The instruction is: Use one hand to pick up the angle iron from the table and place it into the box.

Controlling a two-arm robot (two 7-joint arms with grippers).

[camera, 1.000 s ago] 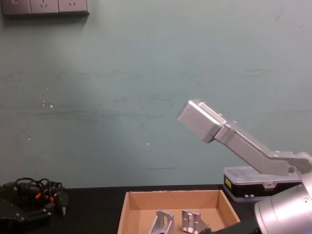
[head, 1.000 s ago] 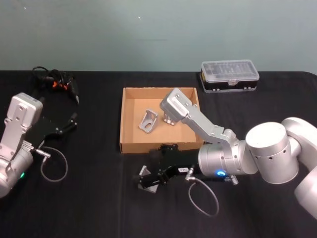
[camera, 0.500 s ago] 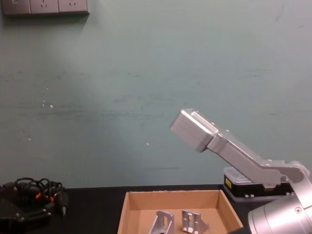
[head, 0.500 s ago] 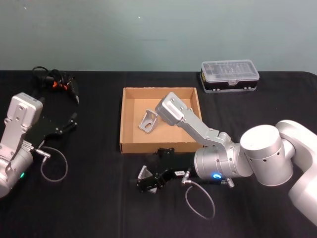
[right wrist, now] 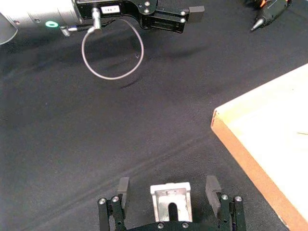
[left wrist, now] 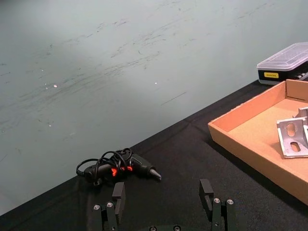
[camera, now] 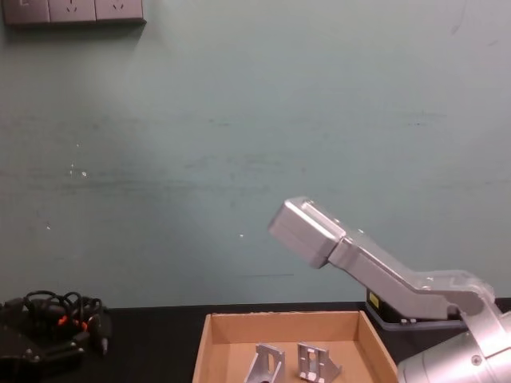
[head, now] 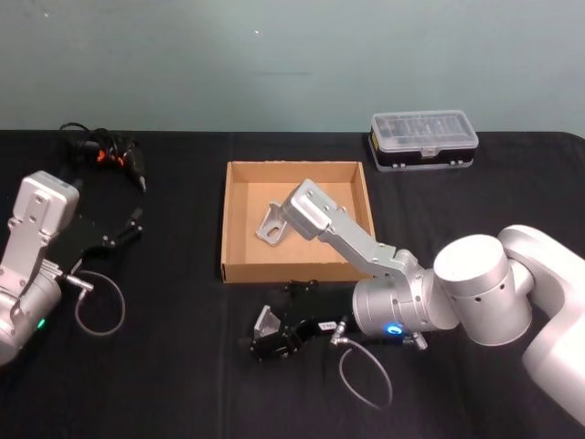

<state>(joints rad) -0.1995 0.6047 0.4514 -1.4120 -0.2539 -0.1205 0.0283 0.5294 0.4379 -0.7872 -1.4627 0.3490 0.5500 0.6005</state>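
On the far left the left gripper [head: 131, 226] rests low over the black table [head: 164, 384], idle, its two fingers [left wrist: 118, 190] spread wide with nothing between them. Behind it, near the table's back edge, lies a black corded tool [head: 108, 152] with orange marks. Towards the middle sits the box [head: 239, 267], a shallow tan cardboard tray; two metal brackets [camera: 266, 364] stand inside it side by side, one of them partly hidden in the head view by the right arm's silver link. Just in front of the box's near wall, on the bare table, lies the angle iron [head: 268, 319]. The right gripper [right wrist: 168, 186] is down at it, its jaws apart and one finger on each side of the piece with a gap showing at both sides, so it has no hold on it. At the back right stands a black organiser case [head: 423, 139] with a clear lid.
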